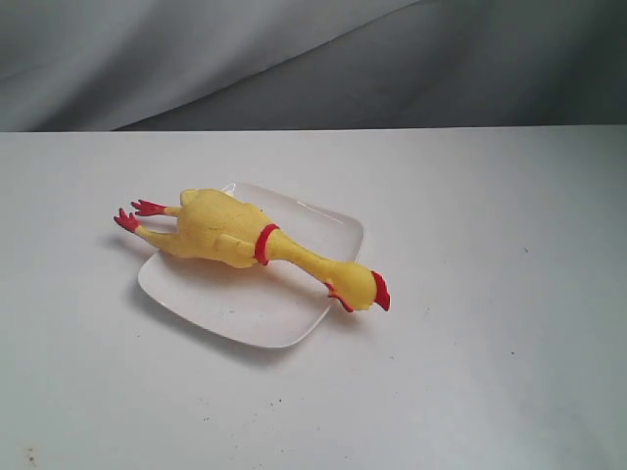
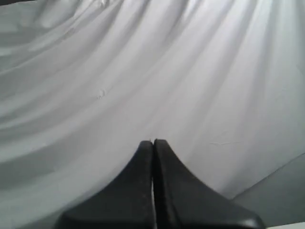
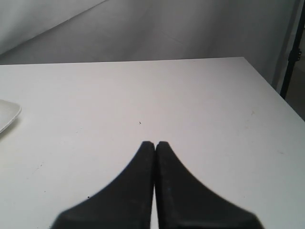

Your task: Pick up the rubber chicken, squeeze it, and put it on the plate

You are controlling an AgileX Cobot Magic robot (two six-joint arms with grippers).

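The yellow rubber chicken [image 1: 230, 233] lies across the white plate [image 1: 225, 308] in the exterior view, its red feet sticking out past the plate's left rim and its red-combed head hanging over the right corner. No arm shows in that view. My left gripper [image 2: 153, 141] is shut with nothing in it, facing grey draped cloth. My right gripper [image 3: 155, 143] is shut and empty over the bare white table, with a corner of the plate [image 3: 7, 114] at that picture's edge.
The white table [image 1: 490, 343] spreads wide around the plate. Grey cloth [image 1: 313, 59] hangs behind its far edge. A dark stand pole [image 3: 291, 52] rises beyond the table's corner in the right wrist view.
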